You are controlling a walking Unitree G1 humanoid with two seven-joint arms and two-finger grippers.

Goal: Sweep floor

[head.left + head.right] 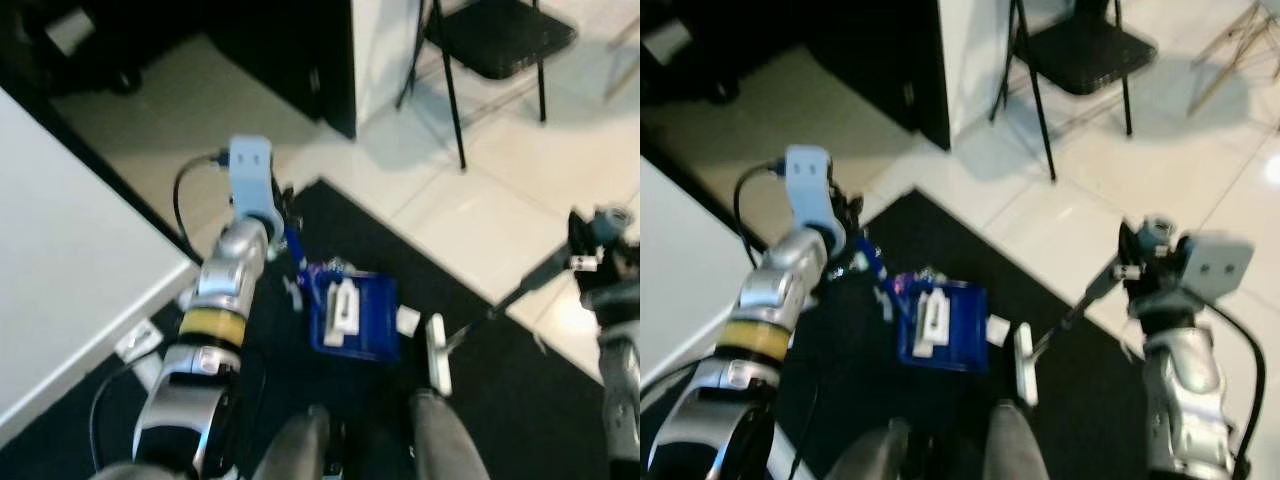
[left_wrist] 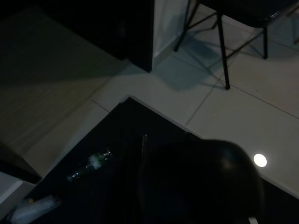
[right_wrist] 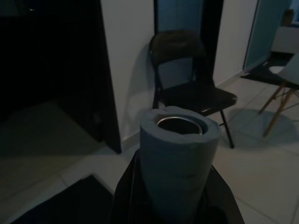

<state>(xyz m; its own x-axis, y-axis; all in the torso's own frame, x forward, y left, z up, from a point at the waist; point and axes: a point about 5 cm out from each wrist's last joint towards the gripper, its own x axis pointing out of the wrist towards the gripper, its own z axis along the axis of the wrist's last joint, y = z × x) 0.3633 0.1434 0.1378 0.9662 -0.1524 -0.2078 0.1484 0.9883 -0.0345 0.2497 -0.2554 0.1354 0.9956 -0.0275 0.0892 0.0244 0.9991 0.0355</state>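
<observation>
**A:** What is sitting at the centre?

**B:** A blue dustpan [image 1: 355,315], lying on a black mat [image 1: 500,400] just ahead of the robot's feet. White scraps [image 1: 343,305] are resting inside it, and one more scrap [image 1: 408,320] is lying on the mat just beside the dustpan's right edge.

**A:** Who is holding the dustpan?

**B:** The left gripper [image 1: 285,225] is reaching to the dustpan's left side, where a blue handle [image 1: 872,260] is rising — it appears to be gripping that handle, probably to steady the pan, though I cannot tell how its fingers are set.

**A:** And the broom?

**B:** The right gripper [image 1: 1132,262] is closing its fingers round the grey broom handle [image 3: 180,156], well to the right of the dustpan. The pole is slanting down to a white broom head [image 1: 437,355], resting on the mat just right of the dustpan, near the loose scrap — placed, I judge, to push that scrap in.

**A:** Anything beyond?

**B:** A black chair [image 1: 1080,50] is standing on pale tiles, well past the dustpan.
</observation>
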